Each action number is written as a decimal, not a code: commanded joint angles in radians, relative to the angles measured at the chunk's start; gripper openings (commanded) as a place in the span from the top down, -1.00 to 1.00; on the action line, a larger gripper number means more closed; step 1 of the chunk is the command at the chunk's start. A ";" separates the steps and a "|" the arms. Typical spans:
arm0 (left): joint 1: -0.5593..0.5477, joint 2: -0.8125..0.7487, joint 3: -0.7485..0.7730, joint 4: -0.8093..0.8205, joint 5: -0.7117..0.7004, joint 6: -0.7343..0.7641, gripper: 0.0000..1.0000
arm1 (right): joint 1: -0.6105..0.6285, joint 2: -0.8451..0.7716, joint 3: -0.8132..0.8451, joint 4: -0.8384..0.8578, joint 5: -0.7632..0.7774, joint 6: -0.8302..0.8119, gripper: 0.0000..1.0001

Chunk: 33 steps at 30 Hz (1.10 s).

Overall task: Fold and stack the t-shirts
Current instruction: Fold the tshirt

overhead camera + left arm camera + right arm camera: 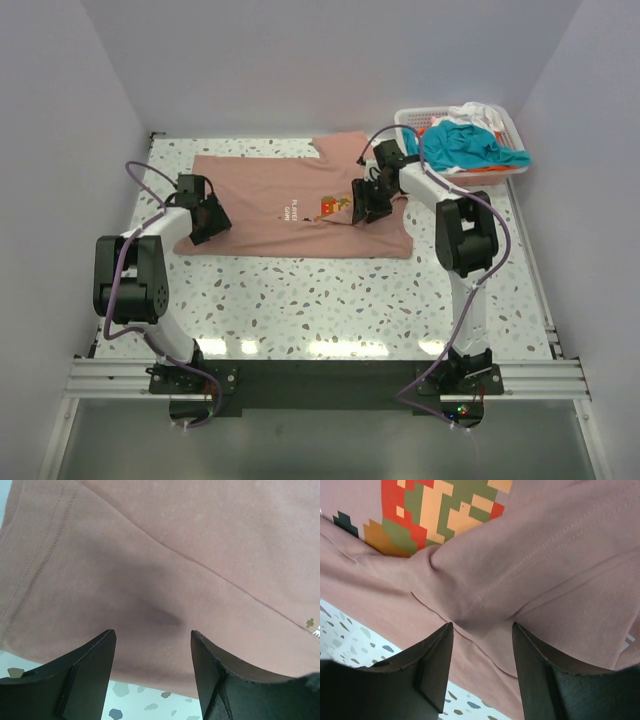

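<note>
A salmon-pink t-shirt [290, 205] lies spread on the speckled table, with white lettering and a pixel-art print near its middle right. My left gripper [205, 222] is open over the shirt's left near part; its view shows bare pink cloth [165, 570] between the fingertips [100, 650]. My right gripper [368, 205] is open over a bunched fold of the shirt [485, 580] just right of the pixel print [430, 510]. Teal, white and orange shirts [470, 140] lie heaped in the basket at the back right.
A white lattice basket [410, 118] stands at the back right corner. White walls close the table on the left, back and right. Speckled tabletop [330, 300] runs from the shirt's near edge to the arm bases.
</note>
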 commanded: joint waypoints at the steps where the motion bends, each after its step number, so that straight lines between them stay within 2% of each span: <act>1: -0.002 -0.009 -0.001 0.032 -0.015 -0.009 -0.33 | -0.002 0.029 0.054 0.034 -0.022 -0.001 -0.05; 11: -0.002 -0.005 0.000 0.026 -0.020 -0.006 -0.33 | 0.002 0.046 0.048 0.015 -0.015 -0.006 0.19; 21: -0.001 -0.009 0.000 0.028 -0.026 0.001 -0.34 | 0.011 0.048 0.101 -0.003 -0.017 0.008 0.98; 33: -0.002 -0.008 -0.009 0.046 -0.023 0.034 -0.34 | 0.013 0.109 0.247 0.000 -0.029 0.109 1.00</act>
